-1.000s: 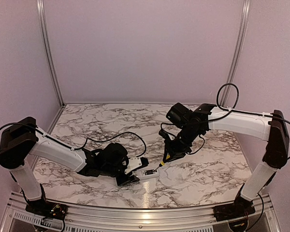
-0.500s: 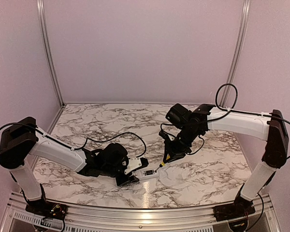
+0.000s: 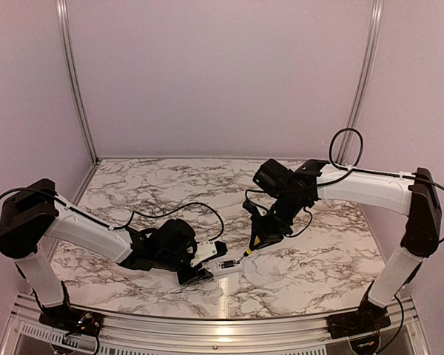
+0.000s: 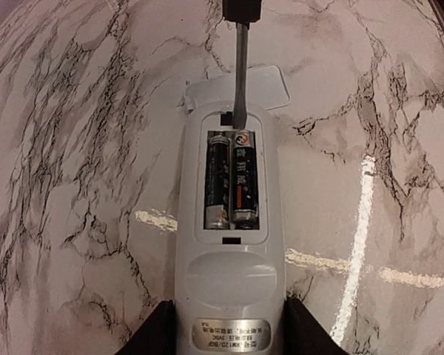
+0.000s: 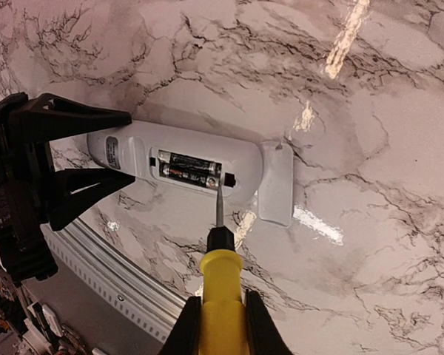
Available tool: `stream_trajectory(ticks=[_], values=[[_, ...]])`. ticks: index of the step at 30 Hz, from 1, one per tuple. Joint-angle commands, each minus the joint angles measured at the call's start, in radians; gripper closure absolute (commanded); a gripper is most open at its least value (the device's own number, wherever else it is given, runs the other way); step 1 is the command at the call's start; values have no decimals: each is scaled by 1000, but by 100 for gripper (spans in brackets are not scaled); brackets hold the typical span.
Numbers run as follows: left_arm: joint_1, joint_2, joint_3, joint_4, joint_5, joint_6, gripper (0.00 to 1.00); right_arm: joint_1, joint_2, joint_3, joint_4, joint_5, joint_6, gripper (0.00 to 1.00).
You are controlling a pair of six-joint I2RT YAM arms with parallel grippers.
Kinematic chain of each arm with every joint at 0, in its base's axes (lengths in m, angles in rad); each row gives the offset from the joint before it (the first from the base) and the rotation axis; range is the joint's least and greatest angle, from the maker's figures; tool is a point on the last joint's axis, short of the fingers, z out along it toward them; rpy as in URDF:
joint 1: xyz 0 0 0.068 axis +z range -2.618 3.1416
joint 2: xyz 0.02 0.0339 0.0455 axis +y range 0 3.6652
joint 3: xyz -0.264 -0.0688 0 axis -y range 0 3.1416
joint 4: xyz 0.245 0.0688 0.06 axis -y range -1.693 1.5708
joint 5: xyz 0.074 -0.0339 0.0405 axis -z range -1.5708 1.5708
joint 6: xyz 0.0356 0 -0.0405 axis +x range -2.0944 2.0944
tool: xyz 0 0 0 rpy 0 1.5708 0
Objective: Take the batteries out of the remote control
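Marble table [image 3: 133, 185] carries the remote control [image 4: 229, 296], its cover [image 4: 263, 85] off, both batteries [image 4: 231, 177] still inside; left jaws clamp its end, right jaws grip a screwdriver [image 5: 222, 292].

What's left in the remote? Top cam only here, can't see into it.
Observer: Both batteries sit side by side inside the remote; none is out.
Operator: Cover?
Observer: Off. The cover lies flat on the table at the remote's far end, opposite the end that the left tool grips.
Operator: Where's the tip?
Observer: The screwdriver, clamped in the right tool, has its tip at the cover-side end of the batteries.
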Motion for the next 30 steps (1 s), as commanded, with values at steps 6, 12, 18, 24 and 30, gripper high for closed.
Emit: stream_trajectory(ticks=[6,12,18,24,30], values=[[-7,-21,11,-25,-3,-3,84,14,19,1,-5,1,-9,100],[-7,-53,8,8,16,-31,81,14,14,1,11,-48,-18,100],[-7,-36,17,0,15,-33,82,15,12,-4,20,-74,-30,100],[-7,-33,19,-7,14,-26,82,14,13,-23,35,-69,-32,100],[-7,-22,28,-13,21,-26,82,14,18,-27,61,-36,-24,100]])
